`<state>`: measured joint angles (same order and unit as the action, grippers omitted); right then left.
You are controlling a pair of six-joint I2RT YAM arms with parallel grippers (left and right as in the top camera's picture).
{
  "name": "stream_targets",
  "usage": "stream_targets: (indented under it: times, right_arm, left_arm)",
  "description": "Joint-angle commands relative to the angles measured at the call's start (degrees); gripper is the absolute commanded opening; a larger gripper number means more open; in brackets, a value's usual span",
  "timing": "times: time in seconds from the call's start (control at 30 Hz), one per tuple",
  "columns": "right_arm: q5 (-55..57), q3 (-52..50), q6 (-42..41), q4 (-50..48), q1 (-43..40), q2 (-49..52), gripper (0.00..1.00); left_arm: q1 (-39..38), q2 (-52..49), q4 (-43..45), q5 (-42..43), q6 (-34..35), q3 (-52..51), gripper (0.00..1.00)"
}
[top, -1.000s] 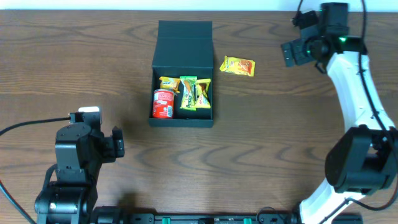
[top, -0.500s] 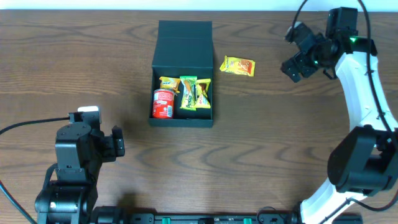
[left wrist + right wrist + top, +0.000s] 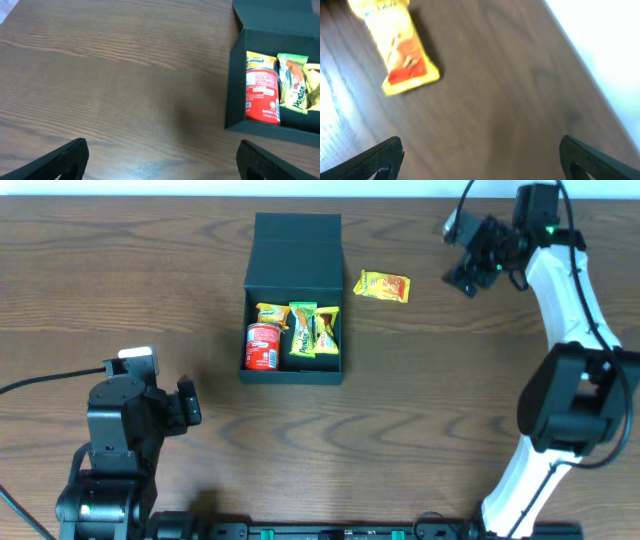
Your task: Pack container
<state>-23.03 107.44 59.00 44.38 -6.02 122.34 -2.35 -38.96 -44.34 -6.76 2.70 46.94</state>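
Observation:
The dark teal container [image 3: 293, 258] stands open at the table's middle back, its flap lid lying flat behind it. Inside lie a red can [image 3: 262, 346], a yellow packet [image 3: 270, 313] and green packets [image 3: 303, 332]. It also shows in the left wrist view [image 3: 237, 95]. A yellow-orange snack packet [image 3: 382, 285] lies on the table right of the container and shows in the right wrist view [image 3: 400, 52]. My right gripper [image 3: 462, 252] is open and empty, right of that packet. My left gripper [image 3: 190, 408] is open and empty at the front left.
The wooden table's far edge [image 3: 580, 45] runs close behind my right gripper, with a white surface beyond it. A black cable [image 3: 40, 383] trails at the front left.
My right gripper has swung from the far right towards the left, nearer the loose yellow-orange packet. The left arm has barely shifted. The packets and container have not moved.

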Motion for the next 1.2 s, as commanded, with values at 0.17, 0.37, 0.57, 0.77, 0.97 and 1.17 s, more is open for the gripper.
stream_targets:
  times: [0.17,0.37,0.57,0.77,0.97,1.17]
  right_arm:
    - [-7.4,16.3,0.2,3.8,2.6,10.6,0.99]
    - [-11.8,17.5,0.4,7.7,6.8,14.5,0.99]
    - [-13.3,17.4,1.1,8.9,10.6,17.8,0.99]
    - [-13.4,17.4,1.1,8.1,11.7,20.1,0.99]
    - [-14.8,17.4,1.2,8.0,11.7,22.1,0.99]
    - [-16.4,17.4,1.4,7.3,11.7,23.7,0.99]
  left_arm:
    - [0.2,-0.1,0.2,1.2,1.2,-0.3,0.96]
    - [0.2,-0.1,0.2,1.3,1.2,-0.3,0.96]
    - [0.2,-0.1,0.2,1.3,1.2,-0.3,0.95]
    - [0.2,-0.1,0.2,2.4,1.2,-0.3,0.96]
    - [0.2,-0.1,0.2,2.4,1.2,-0.3,0.95]
    - [0.2,-0.1,0.2,2.3,1.2,-0.3,0.96]
